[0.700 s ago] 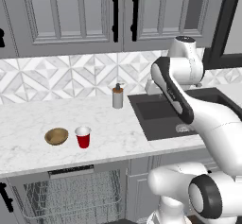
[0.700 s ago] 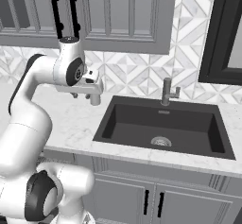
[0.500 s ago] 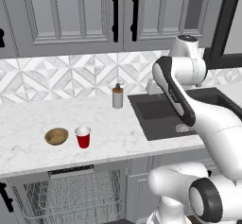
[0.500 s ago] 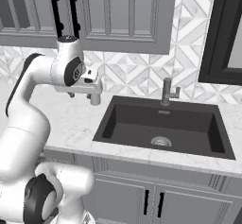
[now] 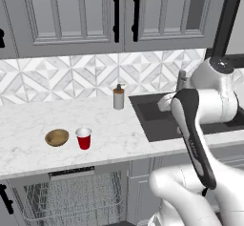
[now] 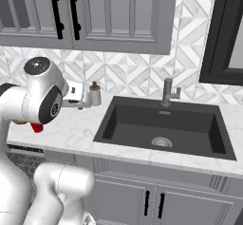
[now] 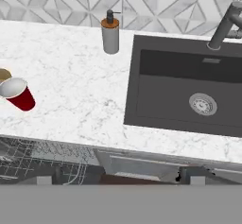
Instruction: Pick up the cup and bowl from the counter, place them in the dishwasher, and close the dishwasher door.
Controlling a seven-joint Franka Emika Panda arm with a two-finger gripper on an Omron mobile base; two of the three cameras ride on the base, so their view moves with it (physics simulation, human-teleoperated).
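Note:
The red cup (image 5: 84, 138) stands on the white marble counter (image 5: 28, 125), with the tan bowl (image 5: 56, 137) just to its left. In the hand view the cup (image 7: 18, 94) and a sliver of the bowl (image 7: 3, 74) sit at the left edge. My gripper (image 7: 120, 180) is open and holds nothing. It hovers above the counter's front edge, well right of the cup, between it and the sink. In the right base view the gripper (image 6: 85, 104) hangs in front of the soap dispenser. Below the counter the dishwasher (image 5: 71, 195) is open with its white wire rack showing. The dishwasher door is out of view.
A grey soap dispenser (image 5: 118, 97) stands at the back of the counter beside the black sink (image 6: 161, 126) with its faucet (image 6: 167, 92). Grey wall cabinets (image 5: 119, 10) hang above. My own arm (image 5: 190, 125) rises over the sink's front edge.
The arm has folded lower and the hand has dropped a little toward the counter and shifted back toward my base. Cup and bowl have not moved. The gripper stays open.

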